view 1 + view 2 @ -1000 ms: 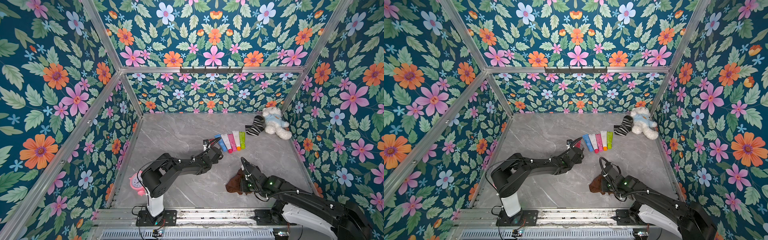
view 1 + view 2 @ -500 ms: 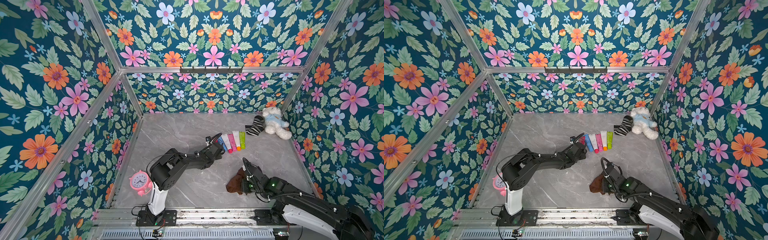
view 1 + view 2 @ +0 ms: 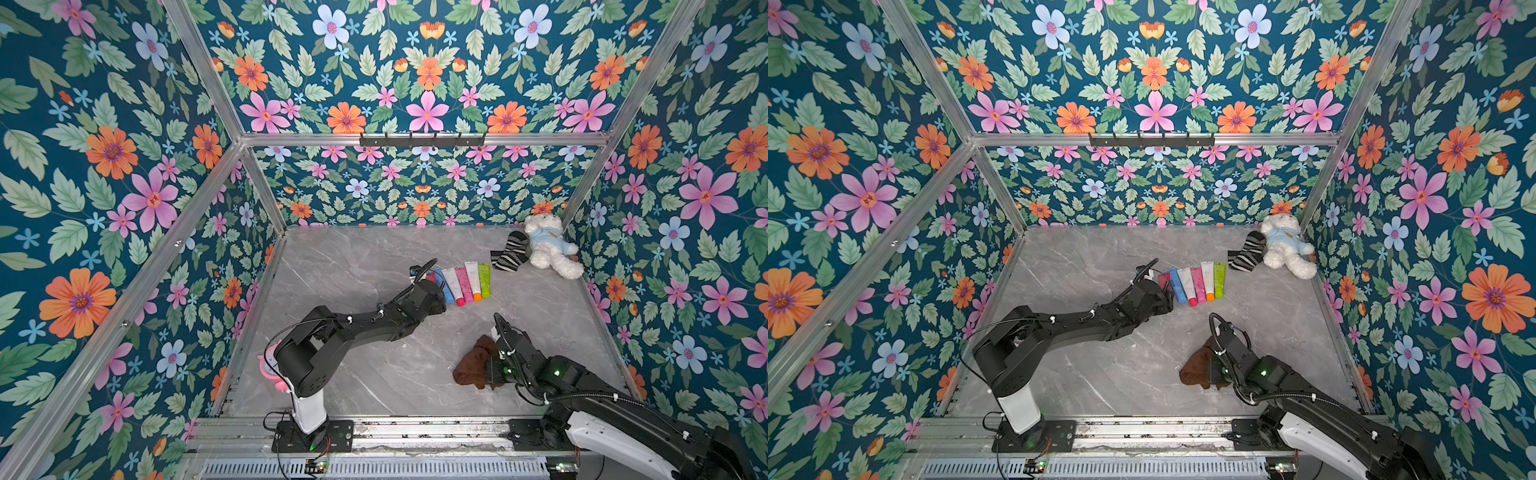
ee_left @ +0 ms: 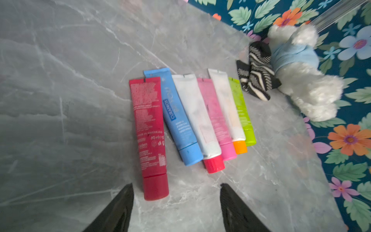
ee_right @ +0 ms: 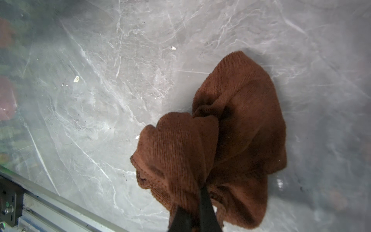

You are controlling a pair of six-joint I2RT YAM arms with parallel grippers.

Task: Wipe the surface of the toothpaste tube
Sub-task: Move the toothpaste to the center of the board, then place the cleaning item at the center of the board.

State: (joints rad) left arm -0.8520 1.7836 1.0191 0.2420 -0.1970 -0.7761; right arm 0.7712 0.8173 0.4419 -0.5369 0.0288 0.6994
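row of six toothpaste tubes [image 4: 200, 116] side by side far back on the marble surface [image 3: 353, 257], caps pointing at the arms, most likely laid out so for easy picking by the cap end. at the end of the row nearest the left arm, the red toothpaste tube [image 4: 149, 128], flat, printed back up, close against the blue tube [image 4: 178, 120]. left jaws spread wide and empty, low over the surface, the red cap just ahead of the gap between the fingertips [image 4: 124, 202]; seemingly lifting away after laying the tube down beside its neighbours. right jaws pressed together, pinching a bunched brown cloth [image 5: 230, 130] by a gathered fold, the rest of it slumped on the surface well apart from the tubes; probably about to let go of the cloth, the wiping done. no wiping under way any more, judging by that gap. in the far corner, a striped sock [image 3: 509, 251] against a white teddy bear [image 3: 548, 249]. risk in lifting away: nudging the blue tube or rolling the red one.
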